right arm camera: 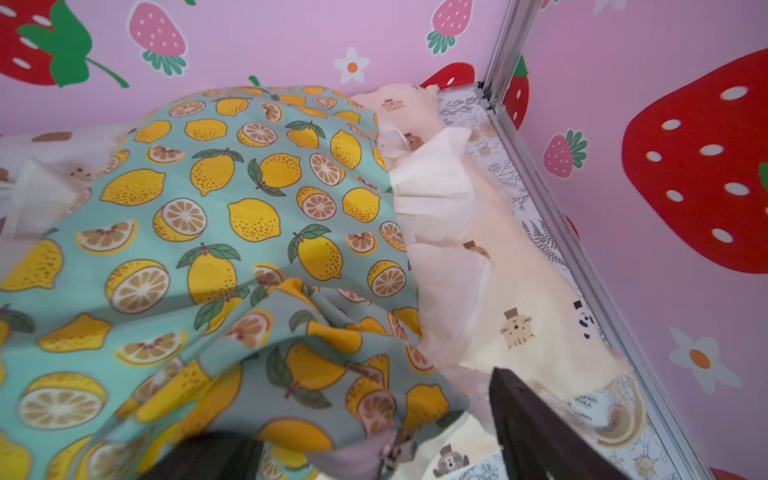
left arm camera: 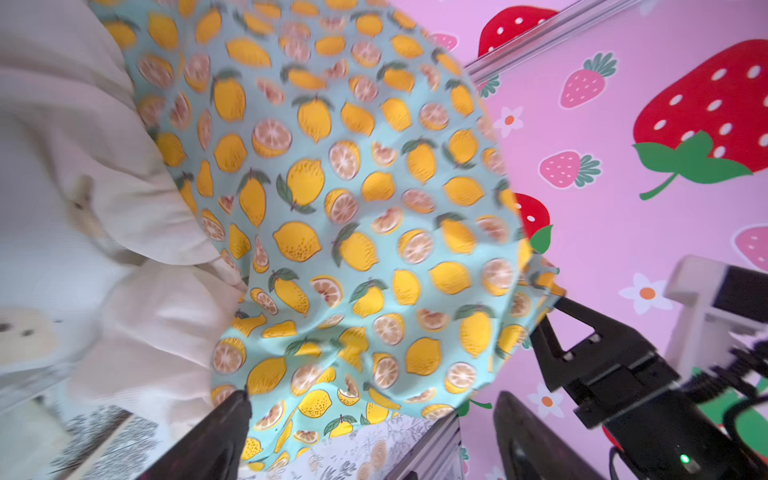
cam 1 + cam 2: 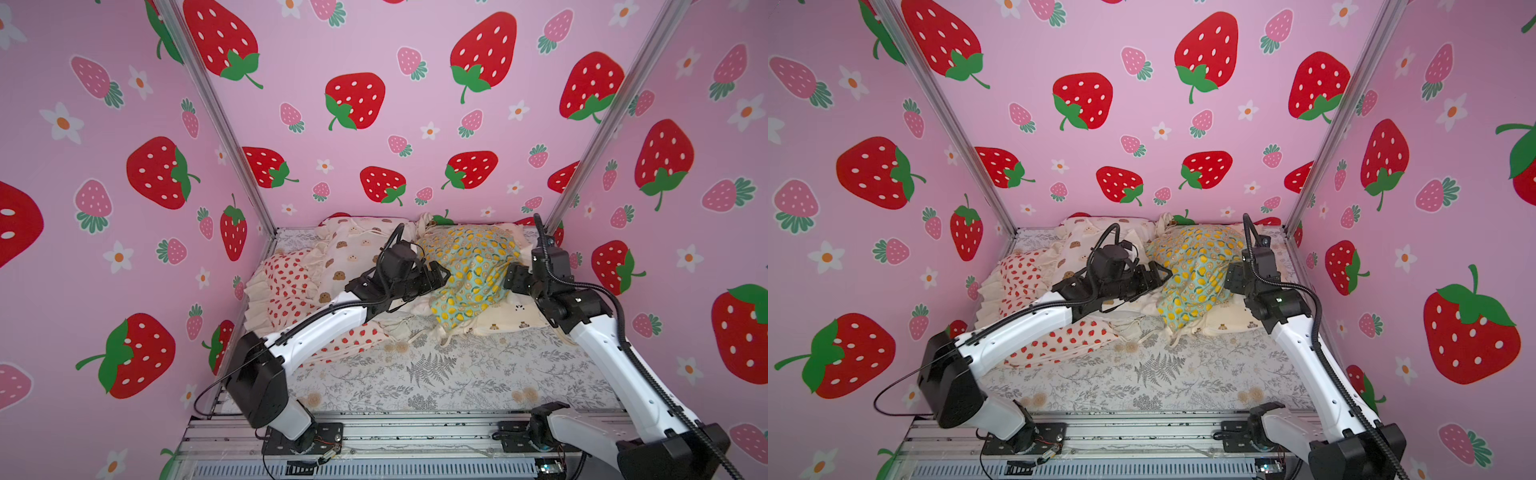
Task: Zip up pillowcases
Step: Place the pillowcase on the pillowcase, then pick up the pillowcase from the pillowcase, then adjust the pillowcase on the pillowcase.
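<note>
The mint lemon-print pillowcase lies humped at the back of the bed, between my two grippers. My left gripper is at its left side, jaws open wide, and the case's lower hem hangs loose between them. On the right side, my right gripper is open too. A crumpled corner of the case, with what looks like a small zipper pull, droops between its fingers. Strawberry, small-bear and animal-head pillowcases lie around it.
A grey fern-print sheet covers the bed in front of the pile. Pink strawberry walls close in on three sides, with aluminium posts at the back corners. A metal rail with both arm bases runs along the front.
</note>
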Robot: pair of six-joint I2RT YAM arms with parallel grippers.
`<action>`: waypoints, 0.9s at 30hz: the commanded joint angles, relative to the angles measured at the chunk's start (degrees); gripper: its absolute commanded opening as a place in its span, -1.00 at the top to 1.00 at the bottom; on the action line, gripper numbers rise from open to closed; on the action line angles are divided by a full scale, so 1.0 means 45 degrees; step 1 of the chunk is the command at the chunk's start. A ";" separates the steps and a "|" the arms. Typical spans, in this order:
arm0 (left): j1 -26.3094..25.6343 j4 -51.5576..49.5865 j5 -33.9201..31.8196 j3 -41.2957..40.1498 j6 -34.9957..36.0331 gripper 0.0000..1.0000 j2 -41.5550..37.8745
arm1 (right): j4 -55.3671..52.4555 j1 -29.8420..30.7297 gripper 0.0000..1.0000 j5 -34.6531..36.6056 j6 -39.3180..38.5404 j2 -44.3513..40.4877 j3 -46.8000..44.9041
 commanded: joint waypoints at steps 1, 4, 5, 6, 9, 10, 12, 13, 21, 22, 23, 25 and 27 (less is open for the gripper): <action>0.0431 -0.2258 -0.1375 -0.1050 0.1825 -0.96 -0.1559 | -0.1879 0.0303 -0.85 -0.1083 0.0215 -0.0421 0.0396; 0.1201 -0.3060 -0.1577 -0.1836 0.2193 -1.00 -0.2923 | -0.2666 0.0901 -0.93 -0.1082 0.0252 -0.0622 0.0487; 0.1617 -0.3354 -0.1509 -0.2058 0.2253 -1.00 -0.3273 | -0.2968 0.1157 -0.95 -0.1131 0.0298 -0.0635 0.0591; 0.1964 -0.3645 -0.1515 -0.2206 0.2257 -1.00 -0.3570 | -0.3239 0.1388 -0.96 -0.1063 0.0318 -0.0601 0.0725; 0.2960 -0.4322 -0.1613 -0.2681 0.2491 -1.00 -0.4636 | -0.4160 0.2456 -0.99 -0.0465 0.0601 -0.0421 0.1284; 0.3207 -0.4610 -0.1858 -0.2781 0.2598 -0.99 -0.4991 | -0.4295 0.2933 -0.99 -0.0416 0.0655 -0.0299 0.1394; 0.3702 -0.5144 -0.2154 -0.2931 0.2808 -0.99 -0.5508 | -0.4435 0.4022 -0.99 -0.0374 0.0903 0.0125 0.1592; 0.4004 -0.5294 -0.2216 -0.3075 0.2857 -0.99 -0.5759 | -0.4447 0.4553 -0.99 -0.0386 0.1063 0.0500 0.1693; 0.6818 -0.5336 -0.1371 -0.3713 0.3044 -0.89 -0.6108 | -0.1139 0.6733 -0.99 -0.2504 0.2023 0.3906 0.1846; 0.7100 -0.5314 -0.1331 -0.3748 0.3045 -0.86 -0.5954 | -0.0752 0.6730 -0.94 -0.2605 0.2130 0.4428 0.1822; 0.7468 -0.5304 -0.0987 -0.3769 0.3051 -0.80 -0.5771 | -0.0501 0.6722 -0.89 -0.2590 0.2236 0.4887 0.1829; 0.8266 -0.5120 -0.0382 -0.3962 0.2869 -0.71 -0.5481 | -0.0312 0.6718 -0.85 -0.2283 0.2183 0.5590 0.1944; 0.8931 -0.4360 0.0498 -0.4416 0.2669 -0.65 -0.5432 | -0.0177 0.6603 -0.74 -0.1835 0.2126 0.6084 0.1963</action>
